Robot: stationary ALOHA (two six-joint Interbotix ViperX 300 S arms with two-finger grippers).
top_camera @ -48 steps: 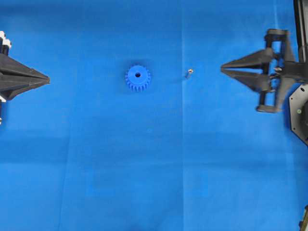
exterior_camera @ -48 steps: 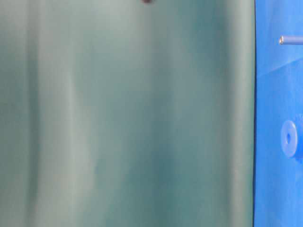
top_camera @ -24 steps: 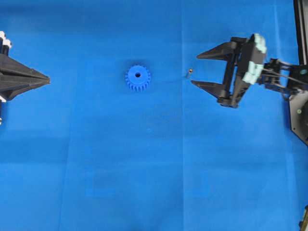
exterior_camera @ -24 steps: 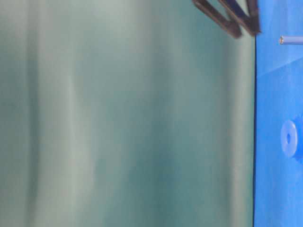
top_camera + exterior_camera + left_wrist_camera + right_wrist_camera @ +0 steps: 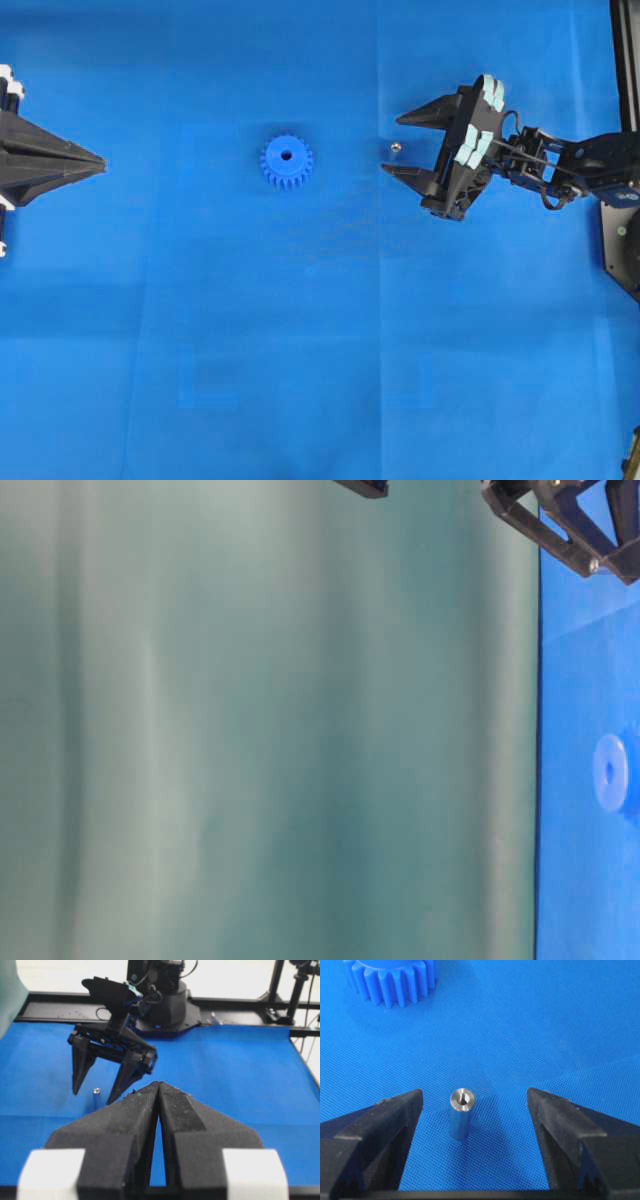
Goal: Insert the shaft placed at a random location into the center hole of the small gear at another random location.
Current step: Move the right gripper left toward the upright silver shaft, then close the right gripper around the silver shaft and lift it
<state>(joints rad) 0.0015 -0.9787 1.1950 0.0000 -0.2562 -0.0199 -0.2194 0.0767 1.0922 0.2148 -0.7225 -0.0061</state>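
The small gear (image 5: 287, 162), bright blue with teeth, lies flat on the blue mat, its center hole (image 5: 287, 156) facing up. The shaft (image 5: 394, 149), a short silvery pin, stands upright to the gear's right. My right gripper (image 5: 391, 144) is open with one finger on each side of the shaft. In the right wrist view the shaft (image 5: 461, 1115) stands nearer the left finger (image 5: 395, 1115), with blue mat showing on both sides of it. The gear (image 5: 392, 980) sits beyond. My left gripper (image 5: 100, 162) rests shut and empty at the far left, tips (image 5: 159, 1084) together.
The blue mat (image 5: 320, 350) covers the table. The right arm's black base (image 5: 165, 1005) and frame rails stand at the far edge. In the table-level view a green backdrop (image 5: 270, 730) fills most of the frame, with the gear (image 5: 608, 772) at the right edge.
My right gripper has opened wide, swung round and moved left until its fingers straddle the shaft. The left gripper, the gear and the shaft have stayed put.
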